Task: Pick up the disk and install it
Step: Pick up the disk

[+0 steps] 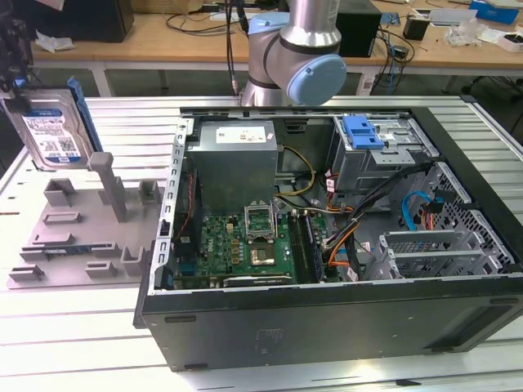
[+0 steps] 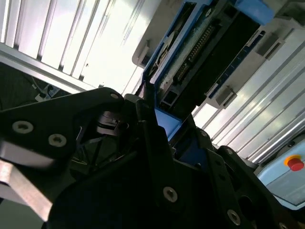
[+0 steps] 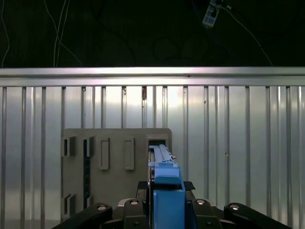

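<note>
The disk [image 1: 54, 131] stands on edge at the exterior view's left, its white-and-blue label facing the camera and its blue carrier frame along the sides. It leans slightly over the grey fixture plate [image 1: 73, 237]. In the first wrist view the frame's edge [image 3: 167, 188] lines up with a slot in that plate [image 3: 116, 162], but I cannot tell whether the disk's lower edge is clear of the slot or sits in it.

The hand [image 3: 167, 206] is closed on the disk, with black fingers [image 3: 199, 210] pressed against either side of the blue frame. The second wrist view shows the same grip close up, with the disk's connector edge [image 2: 200, 52] reaching out past the hand [image 2: 169, 126].

The plate lies on a ribbed aluminium tabletop [image 1: 82, 343]. Just beside the plate, toward the exterior view's right, an open computer case [image 1: 327, 327] lies on its side. Inside it are a green motherboard [image 1: 245, 245], a grey box with a white label [image 1: 237, 155] and a grey metal cage with a blue latch [image 1: 364, 131]. The robot arm [image 1: 294, 57] rises behind the case.
</note>
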`<state>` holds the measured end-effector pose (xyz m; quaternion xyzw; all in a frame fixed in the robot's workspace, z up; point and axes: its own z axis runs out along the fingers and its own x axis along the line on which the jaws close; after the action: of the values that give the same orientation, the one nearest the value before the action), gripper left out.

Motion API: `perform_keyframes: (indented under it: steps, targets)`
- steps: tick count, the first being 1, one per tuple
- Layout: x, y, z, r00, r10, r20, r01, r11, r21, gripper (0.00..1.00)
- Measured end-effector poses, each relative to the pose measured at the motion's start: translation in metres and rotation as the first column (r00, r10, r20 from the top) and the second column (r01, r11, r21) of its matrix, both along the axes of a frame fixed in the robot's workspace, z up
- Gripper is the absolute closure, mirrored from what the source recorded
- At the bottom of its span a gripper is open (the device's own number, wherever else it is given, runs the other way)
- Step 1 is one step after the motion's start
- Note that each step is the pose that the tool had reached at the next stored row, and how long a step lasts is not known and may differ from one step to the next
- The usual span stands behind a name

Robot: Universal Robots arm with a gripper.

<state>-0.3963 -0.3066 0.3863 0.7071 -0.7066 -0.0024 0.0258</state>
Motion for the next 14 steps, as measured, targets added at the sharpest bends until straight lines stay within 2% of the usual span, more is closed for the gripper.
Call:
perform_keyframes:
  steps: [2, 10, 12, 14]
  targets:
    - [0.000, 0.0000, 0.0159, 1.0000, 0.000, 0.0001, 0.000, 1.0000, 0.0000, 0.64]
    - [0.003, 0.0000, 0.0505, 1.0000, 0.000, 0.0001, 0.000, 1.0000, 0.0000, 0.64]
    - [0.005, 0.0000, 0.0645, 1.0000, 0.000, 0.0001, 0.000, 1.0000, 0.0000, 0.64]
    - [0.007, 0.0000, 0.0716, 1.0000, 0.000, 0.0001, 0.000, 1.0000, 0.0000, 0.64]
